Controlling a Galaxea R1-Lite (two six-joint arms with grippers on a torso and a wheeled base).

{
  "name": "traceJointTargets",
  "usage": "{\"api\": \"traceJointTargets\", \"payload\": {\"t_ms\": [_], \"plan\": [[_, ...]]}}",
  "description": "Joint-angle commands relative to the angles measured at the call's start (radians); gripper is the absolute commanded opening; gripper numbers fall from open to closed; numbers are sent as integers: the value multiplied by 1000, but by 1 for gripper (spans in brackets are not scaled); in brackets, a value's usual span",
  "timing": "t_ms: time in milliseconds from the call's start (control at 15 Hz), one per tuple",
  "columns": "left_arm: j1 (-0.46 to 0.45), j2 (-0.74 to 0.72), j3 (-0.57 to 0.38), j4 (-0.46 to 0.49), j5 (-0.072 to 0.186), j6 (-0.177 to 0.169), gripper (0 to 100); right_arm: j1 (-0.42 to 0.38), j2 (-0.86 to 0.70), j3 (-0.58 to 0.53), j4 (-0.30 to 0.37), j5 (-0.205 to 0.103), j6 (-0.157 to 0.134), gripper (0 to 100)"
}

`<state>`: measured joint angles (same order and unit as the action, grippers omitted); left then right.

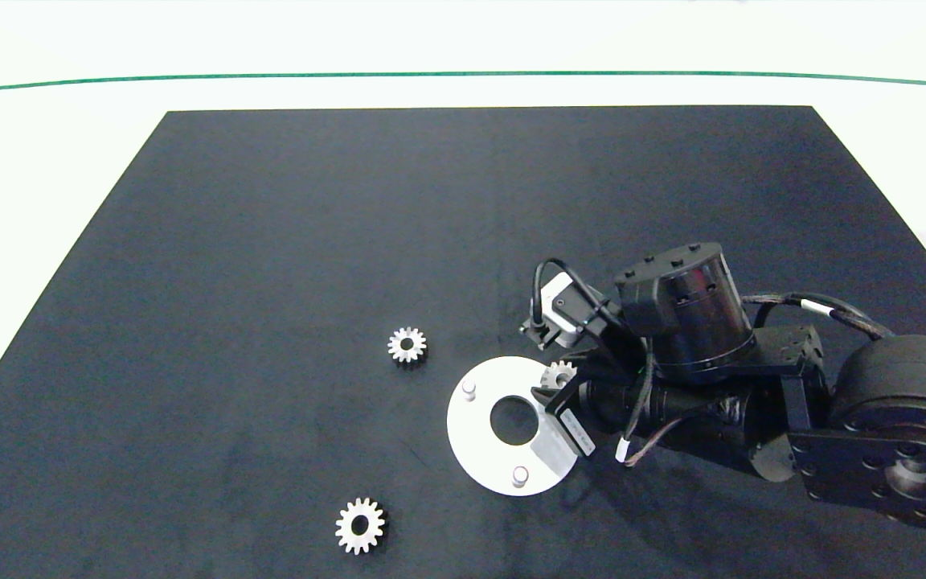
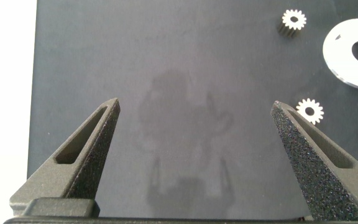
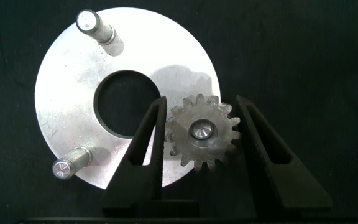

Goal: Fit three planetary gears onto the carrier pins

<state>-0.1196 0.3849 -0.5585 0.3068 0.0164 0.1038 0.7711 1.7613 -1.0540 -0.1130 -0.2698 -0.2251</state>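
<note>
A white ring-shaped disc (image 1: 475, 426) (image 3: 61, 93) lies on the black mat, right of centre. Two of its carrier pins (image 1: 469, 390) (image 1: 520, 475) stand bare. On the third pin sits a planetary gear (image 1: 561, 371) (image 3: 194, 149), the pin's tip showing in its hole. My right gripper (image 1: 558, 386) (image 3: 201, 102) is open around this gear, one finger on each side. Two more planetary gears (image 1: 407, 345) (image 1: 360, 526) lie flat on the mat left of the disc. My left gripper (image 2: 196, 104) hangs open above bare mat, away from the gears (image 2: 294, 19) (image 2: 310, 111) and the disc (image 2: 344, 56).
The black mat (image 1: 270, 241) covers most of the white table, with white margins to the left, right and back. The right arm (image 1: 873, 418) reaches in low from the right edge. The left arm is outside the head view.
</note>
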Motion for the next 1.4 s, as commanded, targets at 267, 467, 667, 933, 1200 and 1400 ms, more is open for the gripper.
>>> {"api": "traceJointTargets", "payload": {"t_ms": [267,467,667,933,1200,1400], "plan": [[0,15,-6,3,0,0,100,-22,-2,0,-5,1,0,100],[0,14,-6,2,0,0,100,-27,-2,0,-7,1,1,100],[1,6,11,3,0,0,100,-30,-140,22,-2,-32,4,100],[1,0,52,2,5,20,100,-90,-658,365,75,-81,0,100],[1,54,101,3,2,142,100,-180,-890,410,269,-81,0,100],[-2,163,103,2,-3,186,100,-182,-885,379,271,-80,1,100]]}}
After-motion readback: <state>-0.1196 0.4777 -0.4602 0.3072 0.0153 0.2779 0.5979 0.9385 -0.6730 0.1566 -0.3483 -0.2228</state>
